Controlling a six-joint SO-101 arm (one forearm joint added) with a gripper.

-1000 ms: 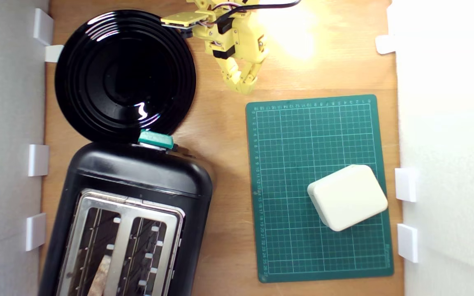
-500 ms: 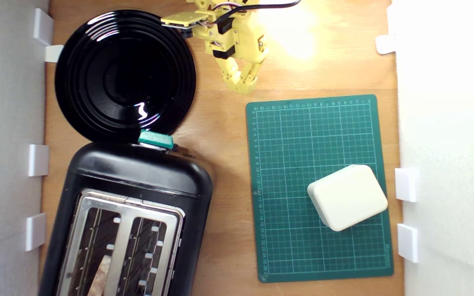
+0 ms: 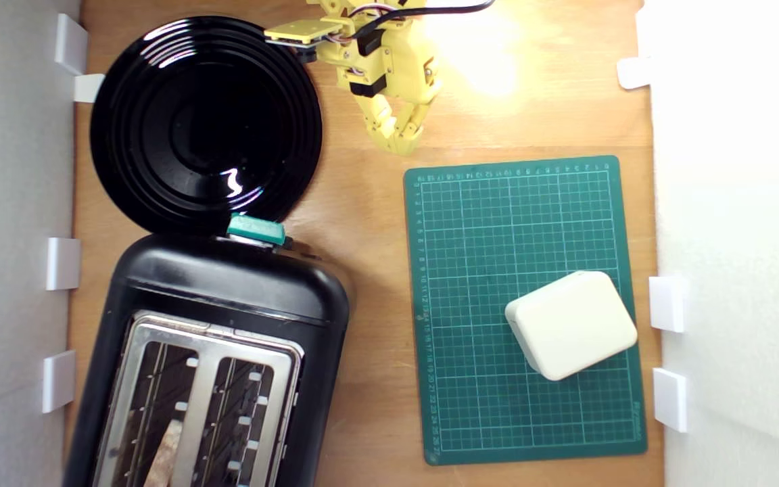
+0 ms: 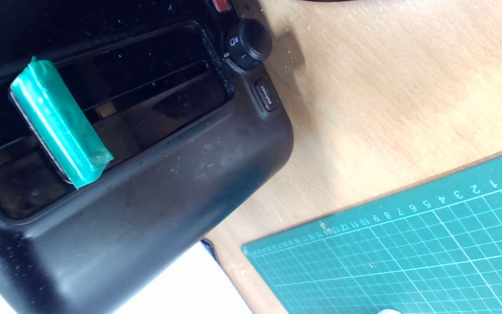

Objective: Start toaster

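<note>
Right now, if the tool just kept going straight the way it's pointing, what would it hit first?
Probably the green cutting mat. In the exterior view the tool points toward that mat's near edge, with only bare wooden table between; height is unclear. The toaster lies off to that view's left.

Toaster (image 3: 227, 325) cut off by the exterior view's lower edge; slot contents unclear. Arm (image 3: 376, 47) cut off at the upper edge. Gripper (image 3: 399, 138) tips close together, gap too small to judge. Wrist view crops mat (image 4: 408, 261).

"Defrost" on toaster (image 4: 124, 205) button (image 4: 266, 94) — ruler numbers along cutting mat (image 4: 408, 261).
</note>
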